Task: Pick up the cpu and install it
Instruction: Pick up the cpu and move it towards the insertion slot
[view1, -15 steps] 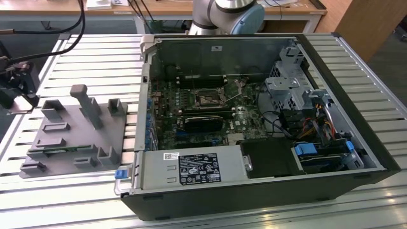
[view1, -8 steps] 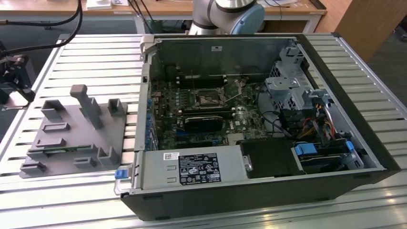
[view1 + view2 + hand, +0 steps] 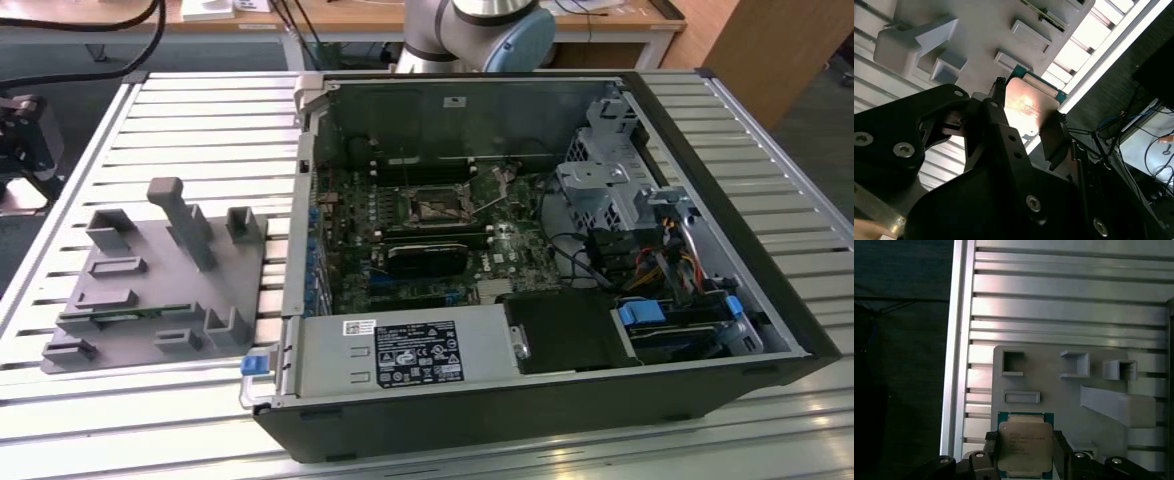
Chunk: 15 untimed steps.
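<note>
**Over the grey fixture plate, the cpu in the gripper's clasp**

Over the grey fixture plate (image 3: 1054, 390), the gripper (image 3: 1026, 456) is clamped on the cpu (image 3: 1025, 445): in both wrist views its two black fingers (image 3: 990, 455) press against opposite edges of the chip. The metal top of the cpu faces the first wrist view, with a thin green rim showing around it. In the second wrist view the same top catches a warm reflection, framed by the fingers on either side. The chip hangs well clear of the plate.

The plate carries several raised grey holders, and a thin green memory stick (image 3: 1046, 16) lies in one of them. The plate sits on a slatted aluminium table (image 3: 200, 110), towards the exterior view's left.

Beside the plate, towards the exterior view's right, an open computer case (image 3: 534, 425) lies on the same table. The black socket frame (image 3: 434, 207) is near the middle of its board, well apart from the plate. The arm's base (image 3: 474, 30) stands beyond the far side of the case
</note>
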{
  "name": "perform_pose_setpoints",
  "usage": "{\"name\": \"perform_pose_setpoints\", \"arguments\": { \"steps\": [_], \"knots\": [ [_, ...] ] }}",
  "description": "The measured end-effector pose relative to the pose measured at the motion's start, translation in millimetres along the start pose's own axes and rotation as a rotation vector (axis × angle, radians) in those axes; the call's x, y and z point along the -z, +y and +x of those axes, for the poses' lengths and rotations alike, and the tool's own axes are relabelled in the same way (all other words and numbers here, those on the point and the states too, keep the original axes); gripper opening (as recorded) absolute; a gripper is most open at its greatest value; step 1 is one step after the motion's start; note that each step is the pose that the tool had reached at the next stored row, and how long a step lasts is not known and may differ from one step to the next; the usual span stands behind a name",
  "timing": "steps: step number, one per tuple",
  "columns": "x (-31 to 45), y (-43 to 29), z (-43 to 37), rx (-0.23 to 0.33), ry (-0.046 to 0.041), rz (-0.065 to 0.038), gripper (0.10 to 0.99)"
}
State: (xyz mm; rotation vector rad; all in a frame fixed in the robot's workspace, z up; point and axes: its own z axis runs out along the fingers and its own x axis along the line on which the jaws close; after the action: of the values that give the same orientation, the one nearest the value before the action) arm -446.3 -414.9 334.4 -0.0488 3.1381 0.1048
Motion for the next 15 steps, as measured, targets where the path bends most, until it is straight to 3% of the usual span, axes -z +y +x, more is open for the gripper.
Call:
{"name": "perform_pose_setpoints", "arguments": {
  "steps": [15],
  "knots": [
    [40.1, 3.7, -0.1, 0.0, -0.0002, 0.0, 0.525]
  ]
}}
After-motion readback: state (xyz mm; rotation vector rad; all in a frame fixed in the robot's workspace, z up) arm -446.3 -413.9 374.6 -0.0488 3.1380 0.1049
